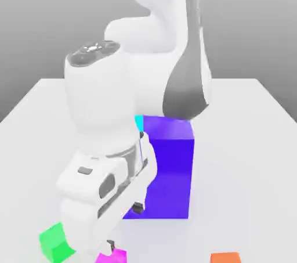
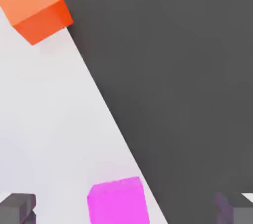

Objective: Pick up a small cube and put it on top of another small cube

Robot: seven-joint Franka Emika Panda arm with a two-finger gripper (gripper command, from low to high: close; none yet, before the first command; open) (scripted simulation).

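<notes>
A small magenta cube (image 1: 113,256) lies on the white table near its front edge. In the hand view the magenta cube (image 2: 118,202) sits between my two dark fingertips (image 2: 18,208), touching neither. My gripper (image 1: 124,226) hangs open just above it, nothing held. A small green cube (image 1: 55,242) rests to the exterior view's left of the magenta one. A small orange cube (image 1: 225,258) lies to the exterior view's right, and the orange cube (image 2: 35,6) is seen further off from the hand.
A tall blue block (image 1: 169,169) stands right behind my hand, with a cyan sliver (image 1: 139,122) showing at its far corner. The table's edge (image 2: 106,114) runs close past the magenta cube, with dark floor beyond. My white arm rises over the table's middle.
</notes>
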